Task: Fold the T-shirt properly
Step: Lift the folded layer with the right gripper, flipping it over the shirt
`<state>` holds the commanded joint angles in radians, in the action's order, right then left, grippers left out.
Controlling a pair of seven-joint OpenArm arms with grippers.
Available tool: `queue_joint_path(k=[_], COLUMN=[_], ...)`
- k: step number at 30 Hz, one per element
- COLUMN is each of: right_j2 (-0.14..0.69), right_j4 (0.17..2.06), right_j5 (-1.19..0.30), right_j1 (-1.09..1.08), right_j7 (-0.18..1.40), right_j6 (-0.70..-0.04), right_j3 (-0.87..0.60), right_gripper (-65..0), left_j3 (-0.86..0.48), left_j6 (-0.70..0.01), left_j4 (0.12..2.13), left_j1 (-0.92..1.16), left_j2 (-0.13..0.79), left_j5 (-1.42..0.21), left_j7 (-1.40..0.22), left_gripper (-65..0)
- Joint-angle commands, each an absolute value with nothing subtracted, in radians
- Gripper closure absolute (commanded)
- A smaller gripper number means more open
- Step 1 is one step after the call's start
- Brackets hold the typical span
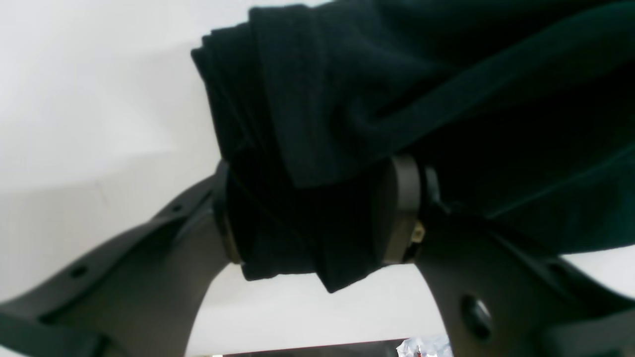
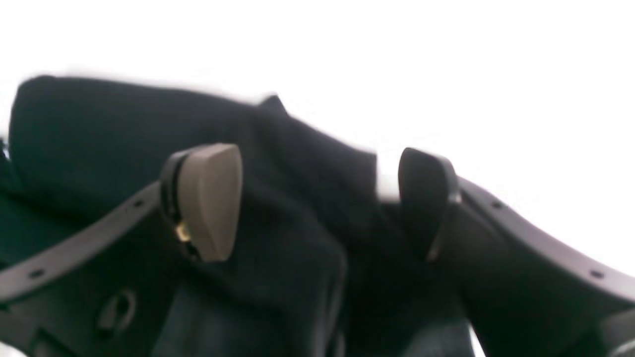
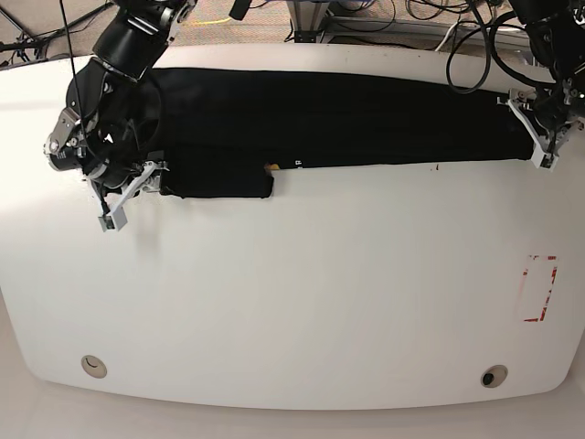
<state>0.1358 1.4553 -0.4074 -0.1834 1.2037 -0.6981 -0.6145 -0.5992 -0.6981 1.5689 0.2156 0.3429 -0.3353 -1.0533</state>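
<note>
- T-shirt cloth is seen laid out as a long, narrow black band across the far part of the table, running from one arm to the other.
- A shorter flap of the same black cloth hangs lower than the rest of the band at its end near the right gripper; a tiny orange spot and some small white marks are visible at the band's near edge just beside that flap.
- In the left wrist view the cloth is shown bunched in several thick layers, matte and slightly fuzzy, with soft rolled folds.
- The left gripper is pressed onto a wad of that cloth, which fills the gap between its two pads; in the base view it sits at the band's other end.
- The right gripper is held spread, its tan pad and its dark pad well apart, with black cloth lying beneath and between them; contact with the cloth cannot be told, as the view is blurred.
- The table is white, smooth and rounded at its corners, with a red rectangular mark near one side and two small round fittings by the near edge.
- Cables are seen heaped beyond the table's far edge.
</note>
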Motion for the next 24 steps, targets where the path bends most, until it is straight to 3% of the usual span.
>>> queue_joint_path(k=[6, 8, 10, 15, 16, 24], right_j2=[0.15, 0.15, 0.15, 0.151, 0.153, 0.151], right_j4=[1.356, 1.356, 1.356, 1.356, 1.357, 1.655], right_j5=[-0.374, -0.395, -0.417, -0.443, -0.443, -0.444], right_j1=[-0.228, -0.22, -0.203, -0.193, -0.193, -0.145], right_j7=[1.193, 1.202, 1.205, 1.202, 1.202, 1.283], right_j6=[-0.698, -0.698, -0.698, -0.698, -0.698, -0.698], right_j3=[-0.588, -0.545, -0.521, -0.519, -0.519, -0.59], right_gripper=[-47.2, -44.5, -35.8, -3.3, -1.0, 0.0], left_j3=[-0.599, -0.599, -0.599, -0.599, -0.599, -0.598], left_j6=[-0.698, -0.698, -0.698, -0.698, -0.698, -0.698], left_j4=[1.572, 1.564, 1.564, 1.564, 1.564, 1.563], left_j1=[0.216, 0.216, 0.216, 0.216, 0.216, 0.219], left_j2=[0.341, 0.341, 0.341, 0.341, 0.341, 0.341], left_j5=[-0.335, -0.334, -0.334, -0.331, -0.331, -0.329], left_j7=[-1.053, -1.053, -1.053, -1.053, -1.053, -1.053], left_gripper=[-32.5, -32.5, -32.5, -32.5, -32.5, -32.5])
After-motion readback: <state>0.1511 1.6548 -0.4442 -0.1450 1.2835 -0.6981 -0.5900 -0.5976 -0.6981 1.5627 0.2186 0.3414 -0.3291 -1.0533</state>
